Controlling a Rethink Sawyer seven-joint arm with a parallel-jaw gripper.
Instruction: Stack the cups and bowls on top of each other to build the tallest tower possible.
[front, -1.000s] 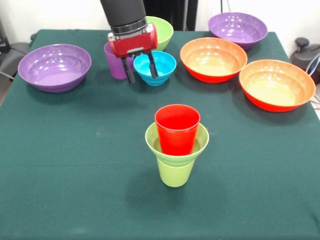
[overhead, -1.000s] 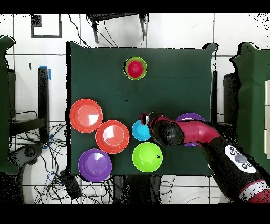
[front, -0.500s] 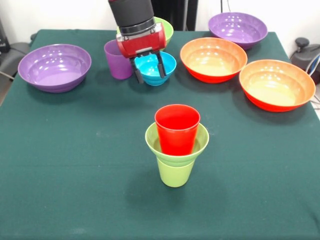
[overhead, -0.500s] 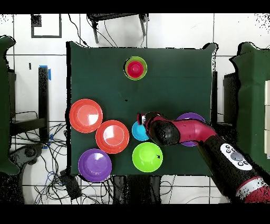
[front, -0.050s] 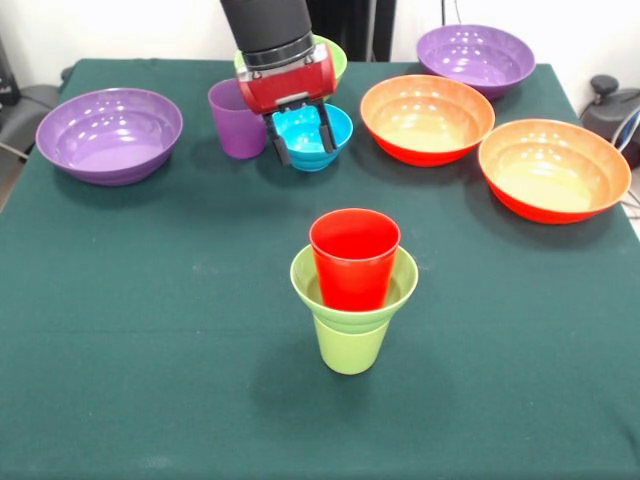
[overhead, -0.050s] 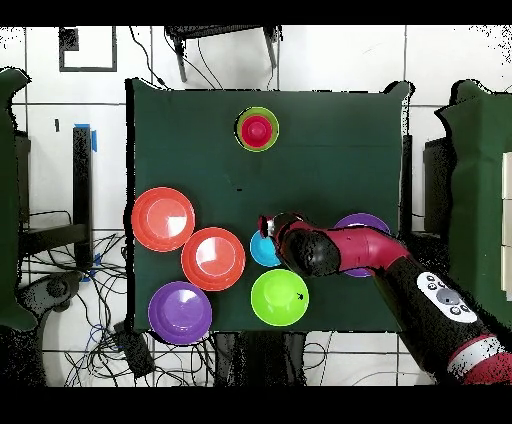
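Gripper (front, -0.050s: 303, 139) spread wide, fingers straddling the near rim of the small blue bowl (front, -0.050s: 318, 131), bowl directly beneath; nothing held. Tower (front, -0.050s: 353, 290) well apart, toward the camera.

In the front view, we find the jaws low over the small bowl (front, -0.050s: 318, 140), at its near rim. Just left of the jaws stands a lone cup (front, -0.050s: 233, 122), and behind them a medium bowl (front, -0.050s: 332, 58). One wide bowl (front, -0.050s: 108, 133) lies well to their left, with three more wide bowls (front, -0.050s: 427, 118) off to their right. The tower (front, -0.050s: 352, 290) stands well before the jaws, in the middle of the counter (front, -0.050s: 150, 350).
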